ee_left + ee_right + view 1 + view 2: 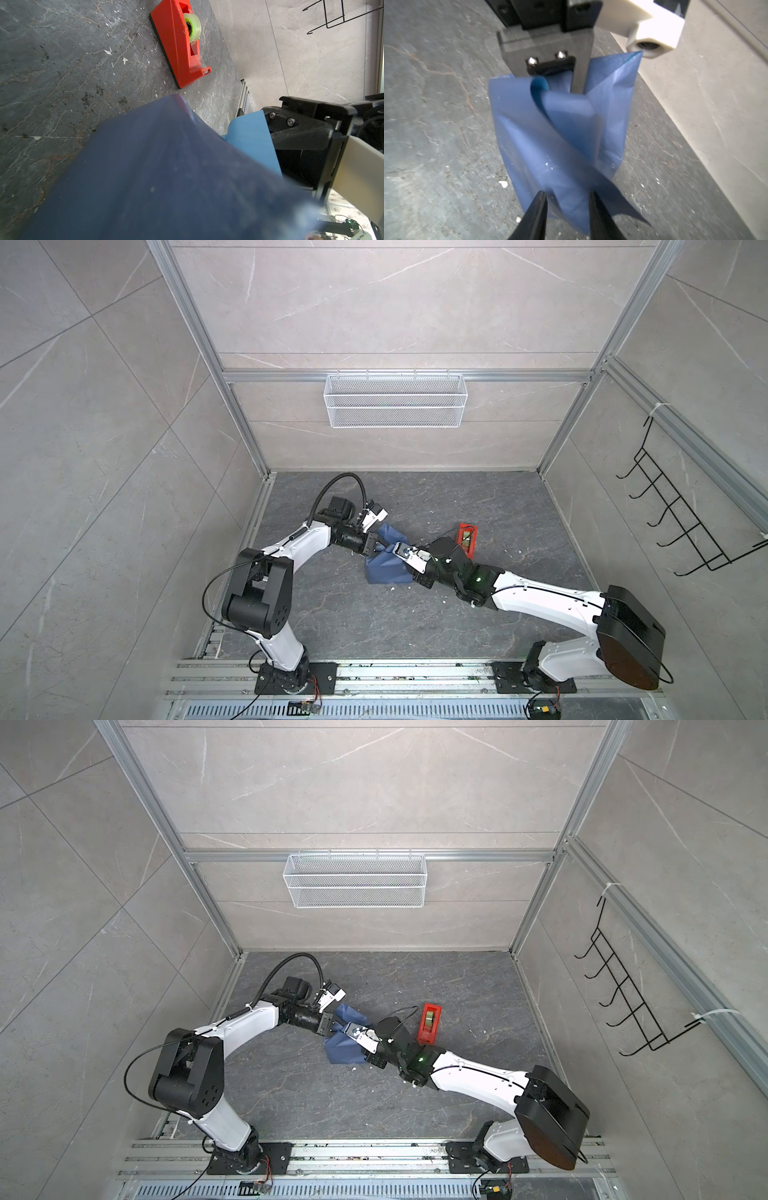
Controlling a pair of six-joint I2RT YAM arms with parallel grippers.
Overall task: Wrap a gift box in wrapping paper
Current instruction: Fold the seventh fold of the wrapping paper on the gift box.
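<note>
The left gripper (379, 548) was closed tight on the top of the wrapping paper (386, 568), pinching a gathered fold. The paper stood bunched up from the dark table (374, 635) near its middle. Its darker blue face was turned outward, and lighter blue showed at a curl by the pinch. Just right of it, the right gripper (569, 199) reached in with its jaws narrowly apart. The paper's edge sat in the gap, and neither finger pressed it. Farther right, the red tape dispenser (430, 1023) lay near the paper without touching it, close beside the right arm's wrist.
</note>
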